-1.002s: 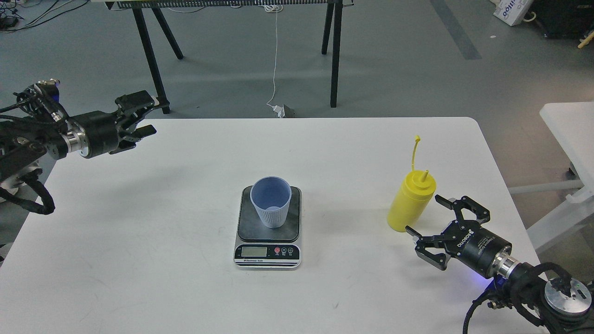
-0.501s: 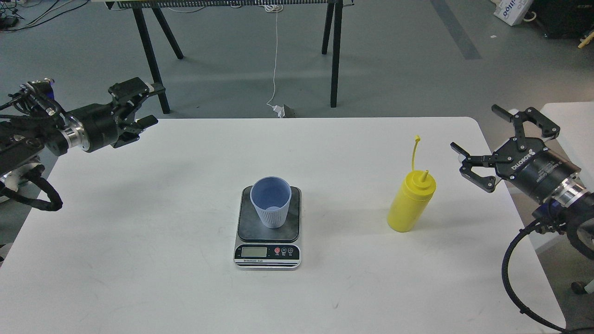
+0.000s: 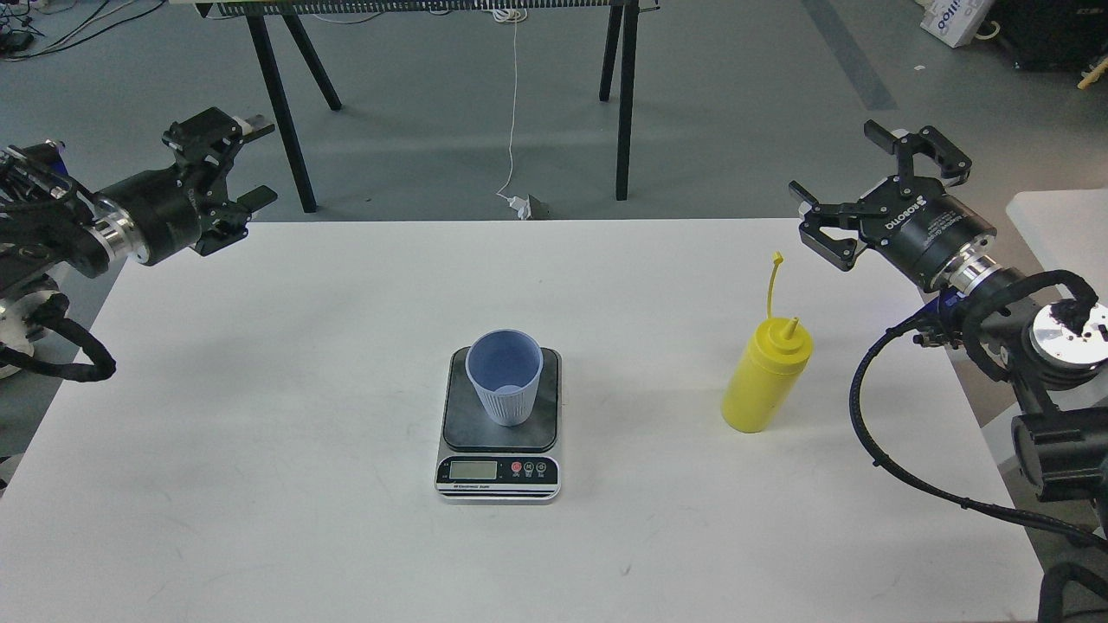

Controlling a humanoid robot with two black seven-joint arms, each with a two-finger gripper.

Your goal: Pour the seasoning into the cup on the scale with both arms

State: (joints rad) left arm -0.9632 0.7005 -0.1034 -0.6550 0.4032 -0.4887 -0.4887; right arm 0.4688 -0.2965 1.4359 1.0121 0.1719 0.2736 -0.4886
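The pale blue ribbed cup (image 3: 505, 386) stands upright on the dark plate of the scale (image 3: 499, 472) at the middle of the white table (image 3: 260, 433). The yellow squeeze bottle (image 3: 767, 376) stands upright to the right, its cap strap sticking up. My right gripper (image 3: 853, 186) is open and empty, raised over the table's far right corner, up and to the right of the bottle. My left gripper (image 3: 235, 164) is open and empty, above the table's far left corner, far from the cup.
A black-legged stand (image 3: 286, 104) and a white cable (image 3: 512, 130) are on the grey floor behind the table. Another white table (image 3: 1065, 234) is at the right edge. My right arm's cable (image 3: 874, 433) loops over the table's right side.
My right gripper has risen from beside the bottle's base and swung back and up past the far right corner. My left gripper has drawn up and left. Bottle, cup and scale have not moved.
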